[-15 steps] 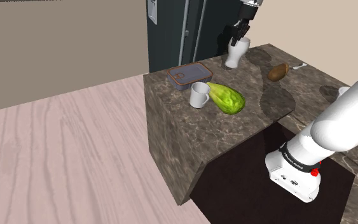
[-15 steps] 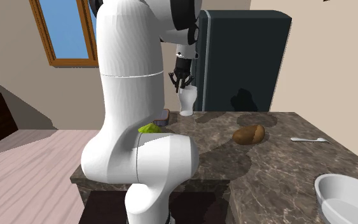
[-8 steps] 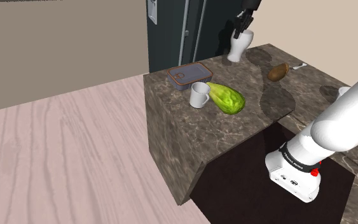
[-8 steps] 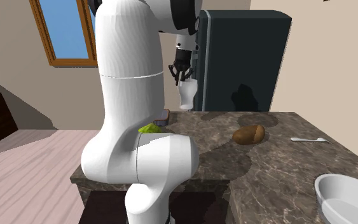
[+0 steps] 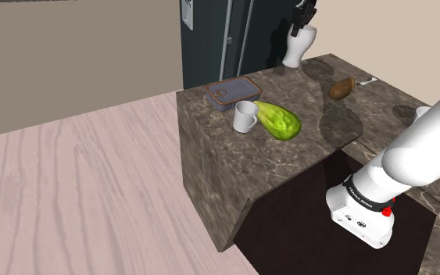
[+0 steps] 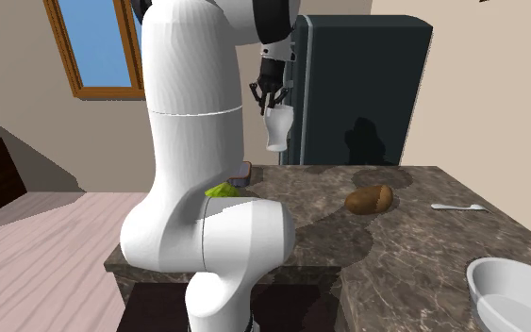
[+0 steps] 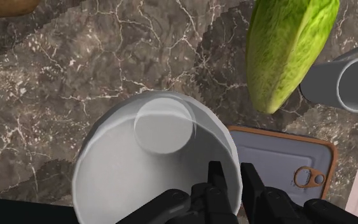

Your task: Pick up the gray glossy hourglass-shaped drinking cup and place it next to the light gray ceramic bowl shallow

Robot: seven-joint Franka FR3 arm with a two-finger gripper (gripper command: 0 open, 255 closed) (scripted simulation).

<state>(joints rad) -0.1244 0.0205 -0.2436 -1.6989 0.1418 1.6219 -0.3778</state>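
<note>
— Fingers [image 7: 217,181] pinched narrow on the wall of the pale grey cup [image 7: 152,165], one inside the rim and one outside. Is that how the wrist view reads to you?

— Yes. The cup hangs upright from them, clear of the dark marbled tabletop [image 5: 234,164], at the far corner in front of the dark fridge [image 6: 357,94].

— And the bowl?

— The pale, shallow bowl [image 6: 518,288] sits at the second exterior view's lower right, well apart from the cup. A potato [image 6: 369,199] and a spoon [image 6: 459,207] lie on the tabletop between them.

— So the carry is the step in hand. What does it call for?

— As I judge it, a rim pinch grips one side only, so the cup could swing or slip. Keep it upright, and travel smoothly and high enough to pass over the potato. Lower it just beside the bowl without knocking it, and let go only once the foot rests flat.

— What does each view add?

— The wrist view looks down into the cup and shows the grip itself. Beyond the cup it shows a green vegetable [image 7: 285,51], a mug [image 7: 346,79] and an orange-rimmed tin [image 7: 279,165]. The two outside views show the cup's narrow waist and the gap beneath its foot. The second exterior view shows the bowl and the bare stretch of tabletop beside it.
</note>
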